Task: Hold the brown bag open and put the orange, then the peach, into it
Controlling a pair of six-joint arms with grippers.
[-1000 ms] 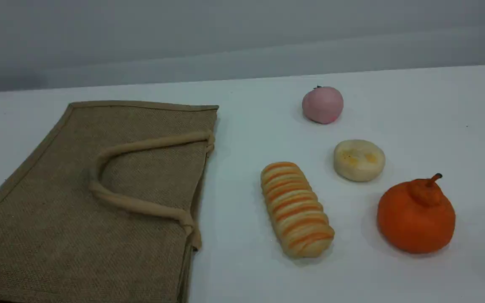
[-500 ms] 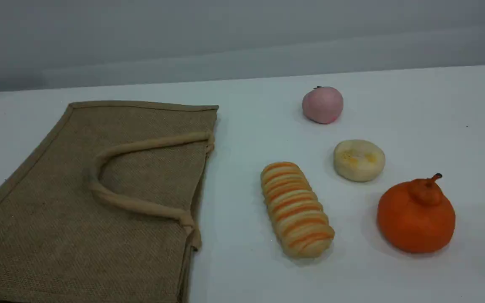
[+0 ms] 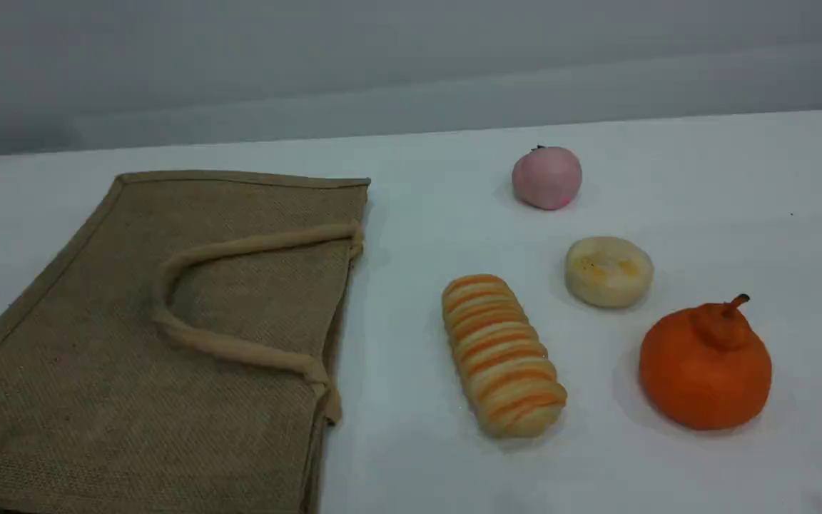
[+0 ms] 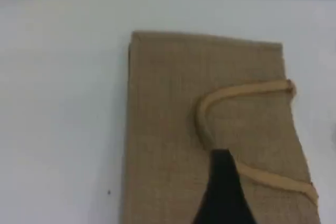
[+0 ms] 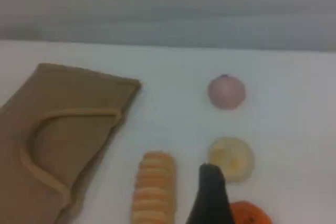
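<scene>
1. Jute, tan-brown and coarse: the brown bag [image 3: 161, 343] lies flat on its side at the left of the table [image 3: 425, 178], its mouth edge facing right toward the foods, with 1 rope handle [image 3: 240, 350] looped across its upper face.
2. We see the left gripper [image 4: 223, 192] only as 1 dark fingertip in its own wrist view, just above the near run of that handle; it holds nothing, and we cannot tell how far apart its jaws stand.
3. The bag's long side runs away from that fingertip, and the handle loop bends from the mouth edge back toward the middle of the bag. We judge the left arm clearly the nearer one for lifting the handle and opening the mouth.
4. The right gripper [image 5: 212, 195] also shows as 1 fingertip. It holds nothing, and we take its jaws to be spread wide.
5. The orange [image 3: 705, 368] sits at the near right of the table, just beside that fingertip on its right, so the right arm is the nearer one for it.
6. The peach [image 3: 546, 178] lies farther back, beyond the round yellow cake [image 3: 609, 271]; the striped bread loaf [image 3: 502, 353] lies between the fruit and the bag's mouth.
7. Neither fruit is in the bag yet.
</scene>
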